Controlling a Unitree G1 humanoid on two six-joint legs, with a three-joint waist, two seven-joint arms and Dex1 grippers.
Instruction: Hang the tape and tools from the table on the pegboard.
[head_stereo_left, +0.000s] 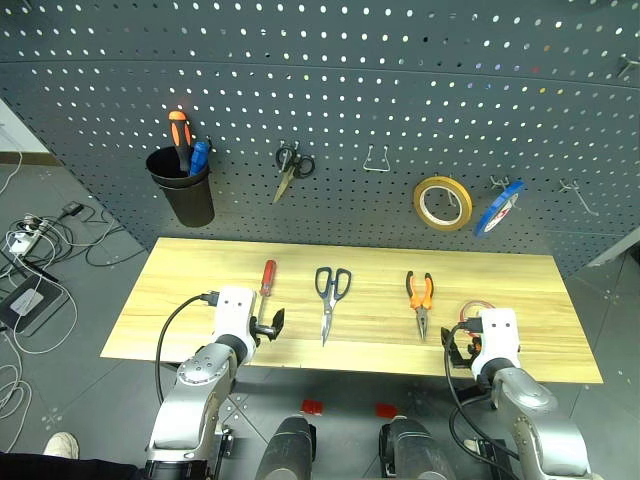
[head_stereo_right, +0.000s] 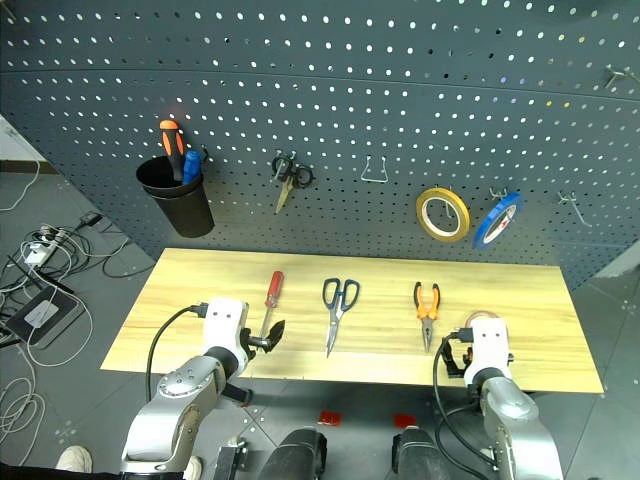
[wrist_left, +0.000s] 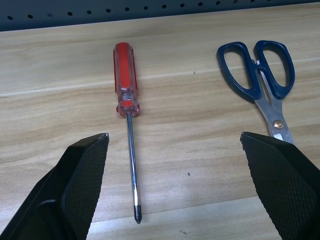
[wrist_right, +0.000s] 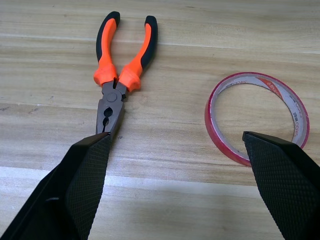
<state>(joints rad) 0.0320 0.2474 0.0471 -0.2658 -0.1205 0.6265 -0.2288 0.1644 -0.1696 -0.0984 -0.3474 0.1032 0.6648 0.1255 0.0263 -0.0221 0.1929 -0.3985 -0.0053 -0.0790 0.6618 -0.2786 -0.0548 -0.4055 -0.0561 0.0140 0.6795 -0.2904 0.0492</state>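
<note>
On the light wood table lie a red-handled screwdriver, large scissors with dark blue loops, orange-and-black pliers and a thin red roll of tape, in that order from left to right. My left gripper hovers open over the front edge, with the screwdriver and the scissors ahead of its fingers. My right gripper is also open, the pliers and tape lying just beyond it. Behind the table stands the dark grey pegboard.
On the pegboard hang a black cup holding an orange-and-black and a blue screwdriver, small dark scissors, a bare wire hook, a yellow roll and a blue roll. Cables lie on the floor at left.
</note>
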